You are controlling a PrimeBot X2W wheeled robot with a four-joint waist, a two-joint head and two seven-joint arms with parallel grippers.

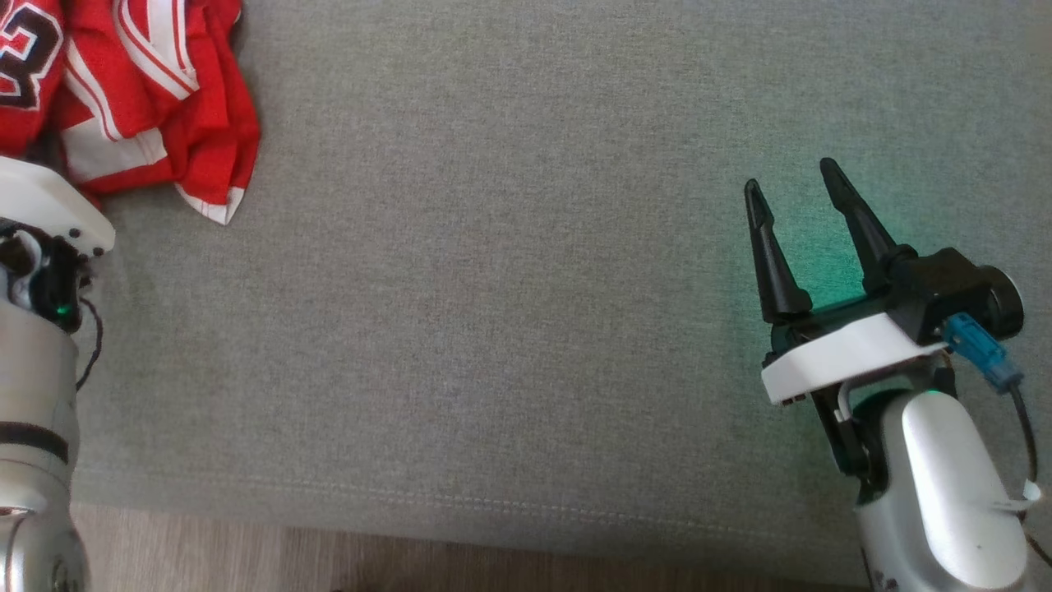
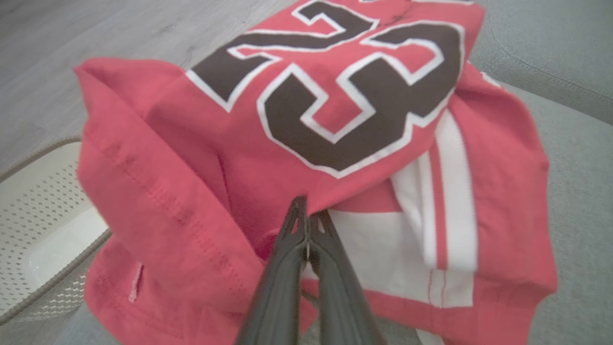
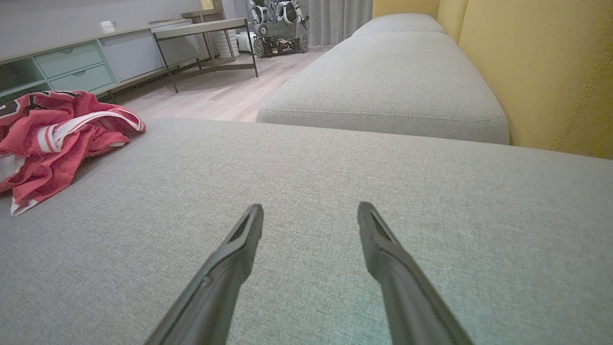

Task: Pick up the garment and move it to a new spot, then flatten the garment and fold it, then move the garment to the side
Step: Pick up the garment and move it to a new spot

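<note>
- The grey sofa seat (image 1: 526,329) carries everything; its wide middle and right side offer room for the new spot
- The red jersey (image 1: 156,99) lies crumpled at the far left corner of the seat, with the dark white-edged number panel on top and white-striped folds spilling toward the front edge. Bunched like this it has no clear long axis, and part of it runs out of the head view
- A pale perforated laundry basket (image 2: 38,201) stands just beside the left edge of the seat, and the jersey's edge seems to hang over its rim
- The right gripper (image 1: 789,174) hovers low over the right side of the seat, its fingers spread wide and holding nothing. It is well apart from the jersey, which lies across the seat to its left
- The left gripper (image 2: 310,211) is the arm on the job. Its two fingers are drawn together, the tips tucked in at the fold where the number panel overlaps a white stripe. I judge it has a pinch of cloth, though the layer between the tips is hard to make out
- The coming move turns on this: the jersey sits right at the left gripper, so lifting and carrying it rightward toward the middle falls to that arm
</note>
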